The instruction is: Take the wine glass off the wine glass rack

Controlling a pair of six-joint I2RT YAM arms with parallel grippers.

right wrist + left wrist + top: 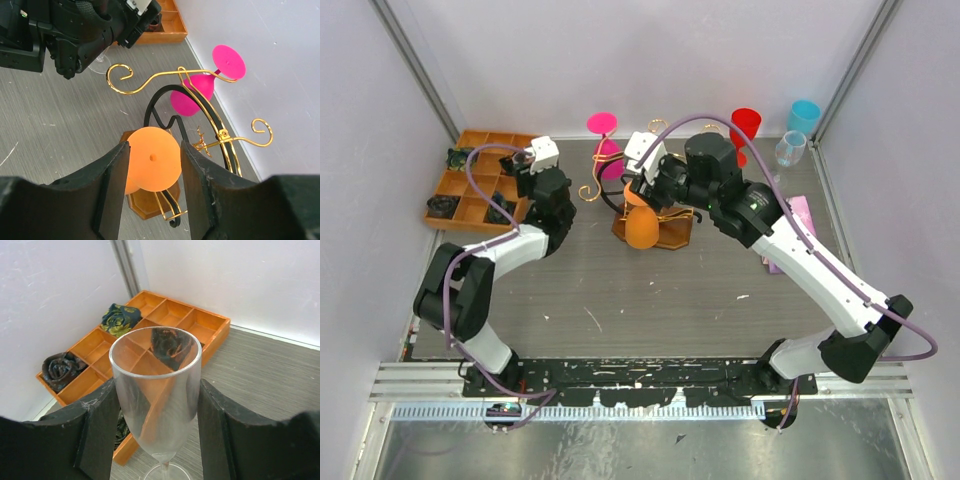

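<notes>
The wine glass rack (672, 232), gold scrolled wire with a black ring on a brown base (145, 204), stands mid-table. An orange wine glass (152, 157) hangs upside down on it, foot disc up; it also shows from above (642, 228). A pink wine glass (192, 95) hangs on the far side (608, 160). My right gripper (155, 150) is open just above the orange foot, one finger on each side (640, 188). My left gripper (159, 390) is shut on a clear wine glass (155, 390) held above the table by the tray (528, 178).
An orange compartmented wooden tray (480, 140) holding dark rolled fabric roses sits at the far left, close to the left gripper (175, 312). A red cup (745, 122), a blue cup (804, 113) and a clear glass (790, 148) stand at the back right. White walls enclose the table.
</notes>
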